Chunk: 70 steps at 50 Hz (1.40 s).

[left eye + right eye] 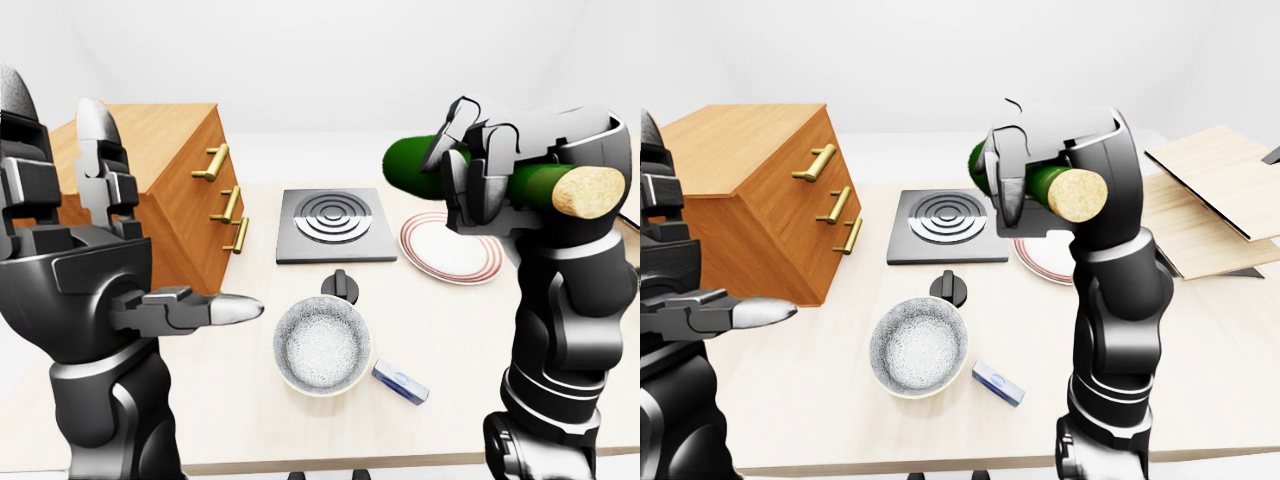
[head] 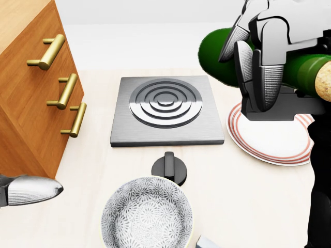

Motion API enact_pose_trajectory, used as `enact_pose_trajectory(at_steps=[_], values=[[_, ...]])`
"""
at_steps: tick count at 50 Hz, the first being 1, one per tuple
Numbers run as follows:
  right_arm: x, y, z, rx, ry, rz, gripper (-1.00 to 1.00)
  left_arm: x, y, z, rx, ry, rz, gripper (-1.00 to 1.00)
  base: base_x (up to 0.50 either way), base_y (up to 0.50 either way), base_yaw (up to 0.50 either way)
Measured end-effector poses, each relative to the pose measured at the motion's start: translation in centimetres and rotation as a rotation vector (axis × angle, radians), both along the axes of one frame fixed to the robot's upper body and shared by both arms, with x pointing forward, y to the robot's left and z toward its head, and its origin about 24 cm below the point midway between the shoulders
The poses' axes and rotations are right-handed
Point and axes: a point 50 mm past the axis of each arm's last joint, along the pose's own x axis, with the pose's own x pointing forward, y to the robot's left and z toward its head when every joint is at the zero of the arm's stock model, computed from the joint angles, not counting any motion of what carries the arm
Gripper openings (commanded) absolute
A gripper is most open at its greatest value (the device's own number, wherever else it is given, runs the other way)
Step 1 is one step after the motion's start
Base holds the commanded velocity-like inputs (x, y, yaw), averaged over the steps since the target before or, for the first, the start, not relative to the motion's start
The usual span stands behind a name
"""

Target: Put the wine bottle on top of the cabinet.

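Note:
My right hand (image 1: pixel 472 188) is shut on a green wine bottle (image 1: pixel 408 165), which it holds roughly level in the air, cork end (image 1: pixel 590 190) toward the camera. In the head view the bottle (image 2: pixel 214 51) hangs over the red-rimmed plate (image 2: pixel 269 147), to the right of the hob. The wooden cabinet (image 1: pixel 170 135), with three brass handles, stands at the table's left; its flat top is bare. My left hand (image 1: pixel 150 245) is raised near the cabinet's lower corner, open and holding nothing.
A grey hob plate (image 1: pixel 325 225) lies mid-table with a black knob (image 1: pixel 340 287) below it. A patterned bowl (image 1: pixel 322 345) and a small blue box (image 1: pixel 400 382) sit nearer the table's edge. Wooden boards (image 1: pixel 1220 200) lie at the right.

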Motion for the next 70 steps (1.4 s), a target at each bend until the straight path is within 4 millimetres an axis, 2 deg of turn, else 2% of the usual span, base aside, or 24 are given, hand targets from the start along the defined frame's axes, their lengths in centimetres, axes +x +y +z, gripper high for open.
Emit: enact_pose_trajectory(at_steps=[8,26,48,70], values=[[0.4,0.6,-0.2,-0.005,0.018,0.016,-1.0,0.0,-1.6,1.4,0.014,-0.077,-0.042,1.0,0.0,0.0,0.0],[0.9,1.7,-0.8,-0.012,0.047,0.046,-1.0,-0.1,-4.8,2.7,0.077,-0.163,-0.108,1.0,0.0,0.0,0.0],[2.1,2.2,-1.5,-0.01,0.105,0.056,-1.0,0.0,-8.1,2.8,0.135,-0.172,-0.161,1.0,0.0,0.0,0.0],[2.3,3.0,-2.1,-0.017,0.131,0.076,-1.0,1.7,-10.5,2.9,0.169,-0.136,-0.176,1.0,0.0,0.0,0.0]])
